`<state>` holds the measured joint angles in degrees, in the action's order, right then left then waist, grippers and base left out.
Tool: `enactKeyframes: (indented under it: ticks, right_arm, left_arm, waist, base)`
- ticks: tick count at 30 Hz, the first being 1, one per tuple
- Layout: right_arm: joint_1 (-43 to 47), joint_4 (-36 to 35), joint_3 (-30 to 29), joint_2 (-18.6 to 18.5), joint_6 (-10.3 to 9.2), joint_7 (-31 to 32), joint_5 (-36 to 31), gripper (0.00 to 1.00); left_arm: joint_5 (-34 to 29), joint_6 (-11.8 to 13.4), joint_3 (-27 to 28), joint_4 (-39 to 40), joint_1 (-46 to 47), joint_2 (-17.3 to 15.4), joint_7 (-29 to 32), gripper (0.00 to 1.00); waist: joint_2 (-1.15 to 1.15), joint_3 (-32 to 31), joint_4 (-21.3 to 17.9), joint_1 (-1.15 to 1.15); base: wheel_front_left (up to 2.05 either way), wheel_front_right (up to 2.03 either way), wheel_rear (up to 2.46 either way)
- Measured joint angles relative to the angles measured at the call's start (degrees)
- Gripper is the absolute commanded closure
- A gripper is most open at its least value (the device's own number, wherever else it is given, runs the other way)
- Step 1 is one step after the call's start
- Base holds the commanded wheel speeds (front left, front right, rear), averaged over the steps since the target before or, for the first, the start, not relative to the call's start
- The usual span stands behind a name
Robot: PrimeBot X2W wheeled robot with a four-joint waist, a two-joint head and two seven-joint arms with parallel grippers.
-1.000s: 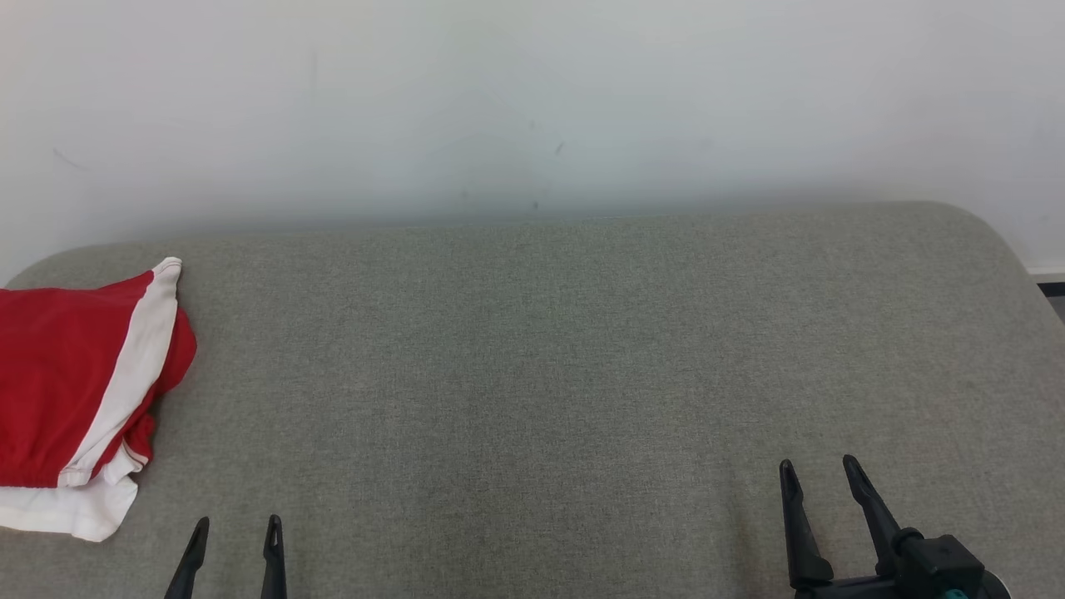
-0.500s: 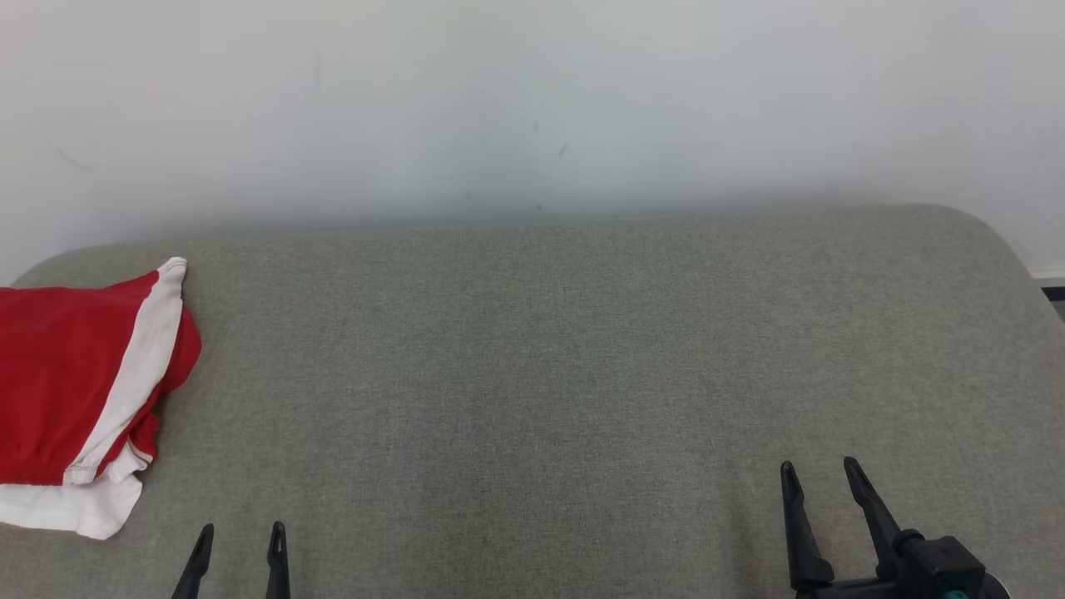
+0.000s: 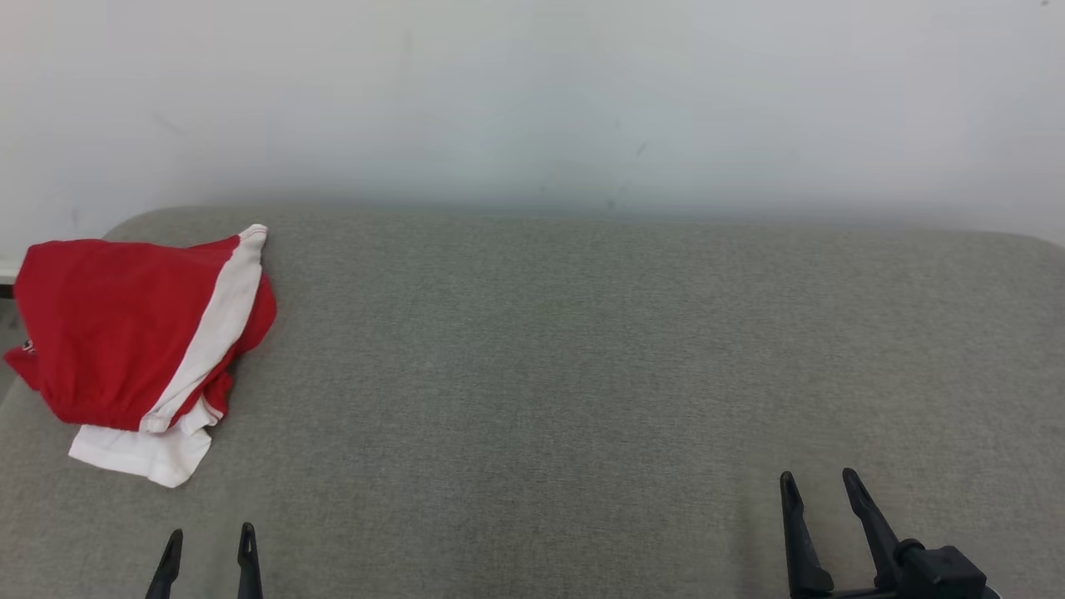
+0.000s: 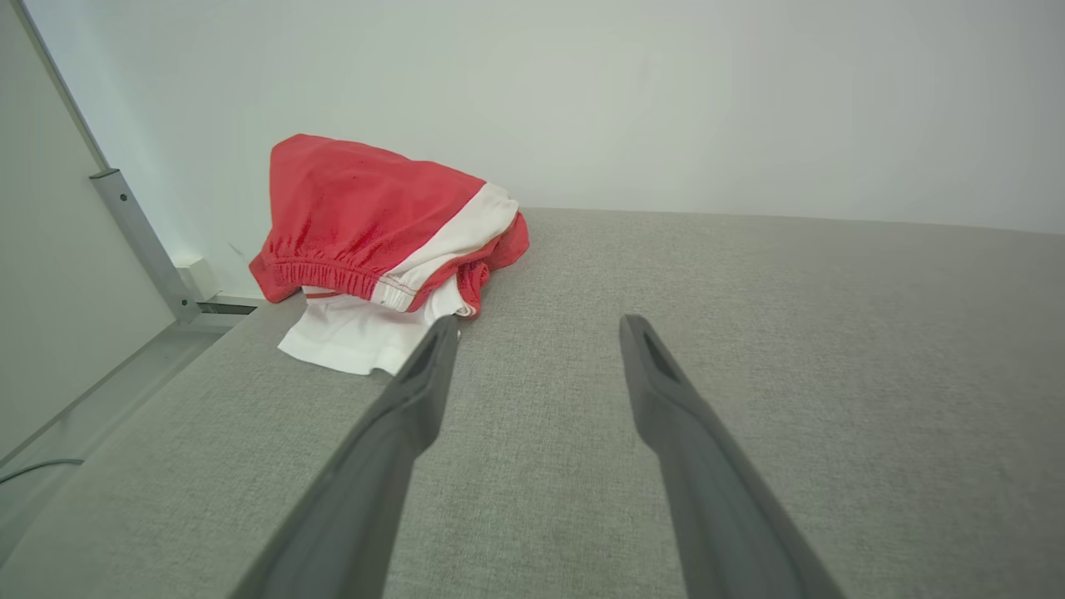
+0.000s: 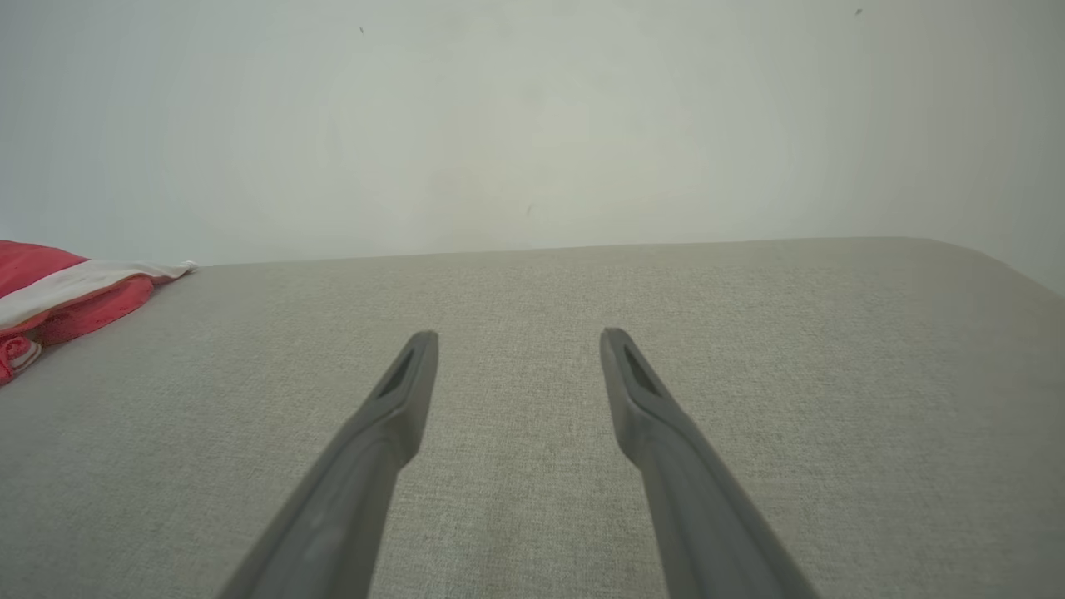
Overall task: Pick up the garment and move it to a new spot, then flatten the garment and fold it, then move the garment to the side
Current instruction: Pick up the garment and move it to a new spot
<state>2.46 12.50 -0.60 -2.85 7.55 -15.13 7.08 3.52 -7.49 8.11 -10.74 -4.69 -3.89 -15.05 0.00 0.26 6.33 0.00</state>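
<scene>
**A:** What changes just now?

**B:** Our head view swings toward our left, so the red-and-white garment [image 3: 141, 333] comes whole into the picture. The garment itself lies where it did, on the left end of the grey tabletop [image 3: 582, 374].

**A:** And for the task?

**B:** We judge that we are turning to face it for the pick-up. It looks bunched rather than folded, though from here we can't be sure.

**A:** Our arms?

**B:** Both are low over the tabletop, fingers pointing forward. The left jaws stand apart and empty. The garment is ahead of them and to their left, near the left fingertip [image 4: 437, 349] but seemingly not touching. The right jaws stand apart too, also empty, with the garment well off to their left.
</scene>
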Motion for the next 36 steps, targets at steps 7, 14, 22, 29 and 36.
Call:
enactKeyframes:
  ticks: [7, 14, 22, 29, 36]
  right_arm:
    - [0.1, -0.1, 0.0, 0.0, 0.0, 0.0, 0.3, 0.0]
    - [0.2, -0.1, -0.2, 0.0, 0.0, 0.0, 0.2, 0.0]
    - [0.1, 0.0, 0.2, 0.0, 0.0, 0.0, 0.4, 0.0]
    - [0.3, 0.1, 0.4, 0.0, 0.0, 0.0, 0.4, 0.0]
    - [0.3, 0.2, 0.9, 0.0, 0.0, 0.0, 0.4, 0.0]
  left_arm:
    - [-0.5, 0.4, 1.9, -0.5, 0.0, 0.4, 0.0, 0.0]
    - [-0.3, 0.4, 2.5, -0.8, 0.1, 0.7, 0.0, 0.0]
    - [-0.2, 0.4, 3.4, -1.1, 0.1, 0.8, 0.0, 0.0]
    - [0.1, 0.4, 4.4, -1.4, 0.0, 0.9, 0.0, 0.0]
    - [1.1, 0.4, 5.1, -1.6, -0.2, 0.9, 0.0, 0.0]
  waist:
    - [0.0, 0.3, 5.1, 0.0]
    - [0.0, 0.5, 9.7, 0.0]
    - [0.0, 0.6, 15.5, 0.0]
    - [0.0, 0.2, 19.4, 0.0]
    - [0.0, -0.2, 21.2, 0.0]
  base:
    - [0.0, 0.0, 0.0]
    - [0.0, 0.0, 0.0]
    - [0.0, 0.0, 0.0]
    - [0.0, 0.0, 0.0]
    - [0.0, 0.0, 0.0]
